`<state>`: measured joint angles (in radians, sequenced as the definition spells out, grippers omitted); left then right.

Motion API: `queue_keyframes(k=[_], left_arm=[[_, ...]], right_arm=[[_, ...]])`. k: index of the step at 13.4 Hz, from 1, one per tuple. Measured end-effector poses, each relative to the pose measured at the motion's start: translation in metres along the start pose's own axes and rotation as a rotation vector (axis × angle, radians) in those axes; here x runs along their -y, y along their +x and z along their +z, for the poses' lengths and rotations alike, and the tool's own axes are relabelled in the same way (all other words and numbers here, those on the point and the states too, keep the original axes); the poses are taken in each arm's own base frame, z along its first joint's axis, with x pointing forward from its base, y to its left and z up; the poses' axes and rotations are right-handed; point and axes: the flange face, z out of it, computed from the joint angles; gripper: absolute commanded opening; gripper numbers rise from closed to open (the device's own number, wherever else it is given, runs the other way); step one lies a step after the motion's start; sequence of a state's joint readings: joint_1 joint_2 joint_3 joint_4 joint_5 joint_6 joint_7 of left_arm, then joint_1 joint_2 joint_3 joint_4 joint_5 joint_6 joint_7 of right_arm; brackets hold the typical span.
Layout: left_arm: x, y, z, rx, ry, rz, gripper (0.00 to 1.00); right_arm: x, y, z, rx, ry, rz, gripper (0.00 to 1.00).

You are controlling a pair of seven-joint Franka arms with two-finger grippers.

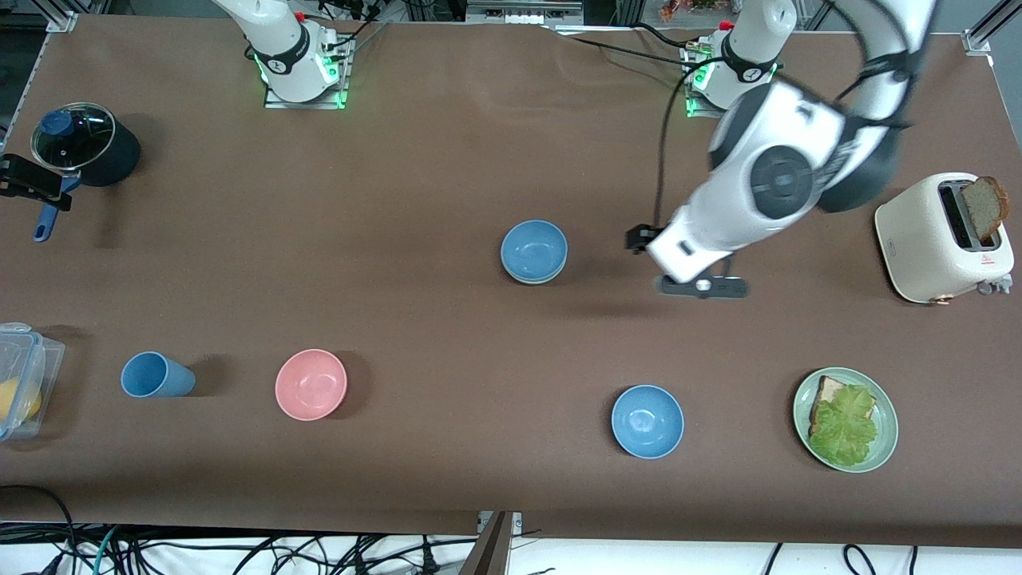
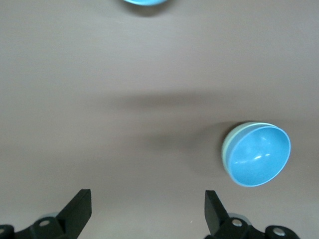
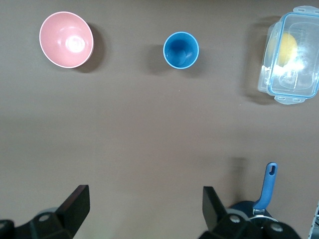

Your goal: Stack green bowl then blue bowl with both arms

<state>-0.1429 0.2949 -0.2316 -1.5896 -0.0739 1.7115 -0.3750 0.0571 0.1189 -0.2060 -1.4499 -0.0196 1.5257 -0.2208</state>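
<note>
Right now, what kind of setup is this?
Likely a robot lab's mock kitchen bench: two arm bases bolted to a brown table, loose cables along its edge, and a toaster, bowls and pot as props.

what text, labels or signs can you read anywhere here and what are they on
No words or numbers can be read.
Toaster: a small red triangle sign on its side; the print beside it is too small to read.
Arm bases: a small dark round mark on each collar, not readable.
The blue bowl nested in the green bowl, the other bowls, cup, plate, pot and box show no text.
Left gripper and right gripper: open, unmarked.
</note>
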Motion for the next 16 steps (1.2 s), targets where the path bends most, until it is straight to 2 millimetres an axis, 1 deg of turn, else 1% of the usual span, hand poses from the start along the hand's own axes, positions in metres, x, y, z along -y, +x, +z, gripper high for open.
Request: queue_keyframes(k=[2,3,5,6,7,8,9,10,11,13,16], left_arm=[[0.045,0.001,-0.048,-0.022,-0.011,-0.022,1.00],[0.069,0.002,-0.069,-0.039,-0.020,-0.030,1.00],[0.127,0.005,-0.105,-0.088,-0.036,-0.063,1.00],[0.155,0.002,-0.120,-0.114,-0.033,-0.077,1.00],[0.176,-0.004,-0.132,-0.138,-0.027,-0.087,1.00],[0.194,-0.011,-0.144,-0.165,-0.019,-0.103,1.00],[0.208,-0.018,-0.149,-0.182,-0.012,-0.105,1.00],[0.218,-0.023,-0.144,-0.182,-0.008,-0.087,1.00],[0.222,-0.027,-0.135,-0.181,-0.006,-0.064,1.00],[0.210,-0.034,-0.124,-0.180,0.017,-0.028,1.00],[0.187,-0.041,-0.126,-0.192,0.075,0.021,1.00]], right_arm=[[0.000,0.000,0.000,0.000,0.000,0.000,1.00],[0.000,0.000,0.000,0.000,0.000,0.000,1.00],[0.000,0.000,0.000,0.000,0.000,0.000,1.00],[0.000,0.000,0.000,0.000,0.000,0.001,1.00],[0.000,0.000,0.000,0.000,0.000,0.000,1.00],[0.000,0.000,0.000,0.000,0.000,0.001,1.00],[0.000,0.000,0.000,0.000,0.000,0.000,1.00],[0.000,0.000,0.000,0.000,0.000,0.001,1.00],[0.000,0.000,0.000,0.000,0.000,0.001,1.00],[0.000,0.000,0.000,0.000,0.000,0.000,1.00],[0.000,0.000,0.000,0.000,0.000,0.000,1.00]])
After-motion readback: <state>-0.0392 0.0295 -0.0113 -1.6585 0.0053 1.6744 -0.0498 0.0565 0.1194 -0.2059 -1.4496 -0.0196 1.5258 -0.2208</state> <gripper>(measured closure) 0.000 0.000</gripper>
